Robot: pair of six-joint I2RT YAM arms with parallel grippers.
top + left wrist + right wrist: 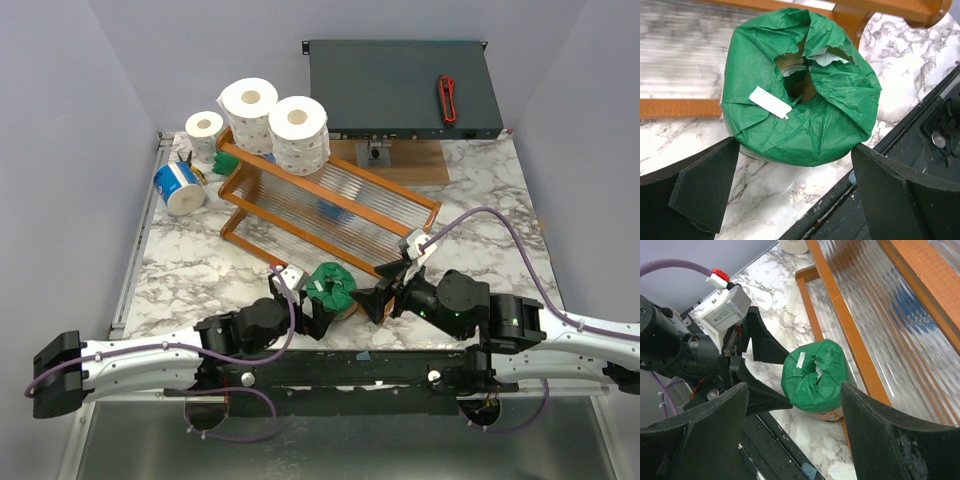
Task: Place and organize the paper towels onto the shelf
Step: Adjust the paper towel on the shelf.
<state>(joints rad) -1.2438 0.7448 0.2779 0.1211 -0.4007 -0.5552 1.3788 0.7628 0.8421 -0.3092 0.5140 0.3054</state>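
Green-wrapped roll (331, 287): stands on end on the worktop (200, 270), just beside the near corner of the shelf (852, 340).
Left end effector (782, 379): jaws spread wide, one on each side of the roll; nothing gripped.
Right end effector (383, 290): jaws apart, empty, near the roll's other side.
Blue-wrapped roll (178, 188): lies on the worktop, left of the shelf.

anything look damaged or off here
The green paper-wrapped roll has its wrapper torn open on top, baring the hollow core. The long orange-brown wooden shelf sits askew, diagonal across the marble table.
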